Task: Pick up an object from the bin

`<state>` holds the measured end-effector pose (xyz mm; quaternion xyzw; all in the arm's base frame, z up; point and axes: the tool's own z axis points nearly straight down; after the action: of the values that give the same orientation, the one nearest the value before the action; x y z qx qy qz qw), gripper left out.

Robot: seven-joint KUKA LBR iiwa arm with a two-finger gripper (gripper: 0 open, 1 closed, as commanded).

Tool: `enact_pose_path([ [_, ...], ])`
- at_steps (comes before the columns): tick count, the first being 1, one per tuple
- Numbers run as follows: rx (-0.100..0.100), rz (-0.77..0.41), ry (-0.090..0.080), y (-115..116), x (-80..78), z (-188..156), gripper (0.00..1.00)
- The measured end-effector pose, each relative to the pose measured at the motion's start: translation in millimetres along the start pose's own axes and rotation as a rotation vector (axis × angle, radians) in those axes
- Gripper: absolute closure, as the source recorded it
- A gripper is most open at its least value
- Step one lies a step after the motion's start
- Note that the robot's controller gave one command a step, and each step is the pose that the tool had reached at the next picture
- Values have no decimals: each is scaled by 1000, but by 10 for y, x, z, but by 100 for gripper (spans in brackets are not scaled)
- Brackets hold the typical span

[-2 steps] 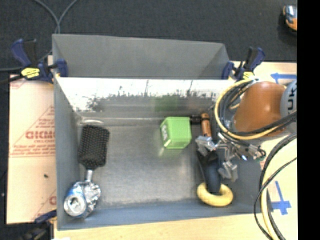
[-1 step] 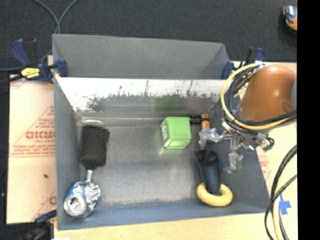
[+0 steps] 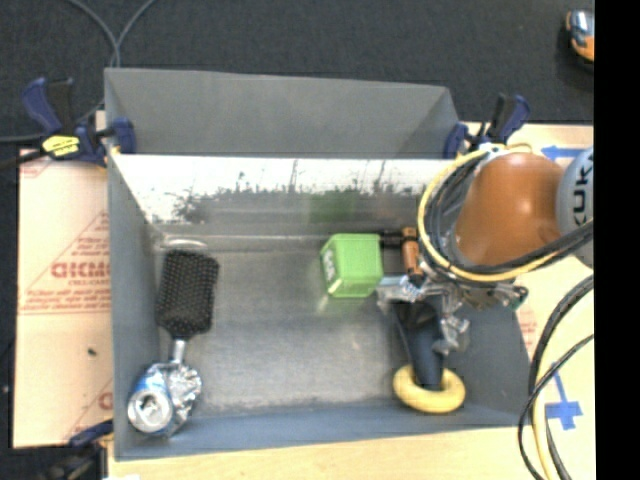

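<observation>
My gripper (image 3: pixel 432 298) hangs at the bin's right side, under the arm's orange cover, and its grey metal parts show below that cover. Directly beneath it lies a dark blue oblong thing (image 3: pixel 422 356), whose lower end rests in a yellow ring (image 3: pixel 432 394) by the front wall. Whether the gripper touches the blue thing I cannot tell. A light green cube (image 3: pixel 352 265) with a small label on its left face stands just left of the gripper, close to the back wall.
A black hairbrush (image 3: pixel 187 295) lies along the left wall, its handle pointing to the front. A crushed silver can (image 3: pixel 162 400) sits in the front left corner. The arm and its yellow and black cables cover the bin's right wall.
</observation>
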<state>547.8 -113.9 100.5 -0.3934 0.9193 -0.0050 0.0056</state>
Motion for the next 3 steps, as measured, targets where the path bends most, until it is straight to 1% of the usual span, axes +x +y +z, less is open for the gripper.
enact_pose_path([
  [1, -11, -332, -6, -151, -89, 298, 0],
  [2, 9, -320, -4, 193, -328, 254, 100],
  [3, 9, -320, -5, 193, -328, 253, 100],
])
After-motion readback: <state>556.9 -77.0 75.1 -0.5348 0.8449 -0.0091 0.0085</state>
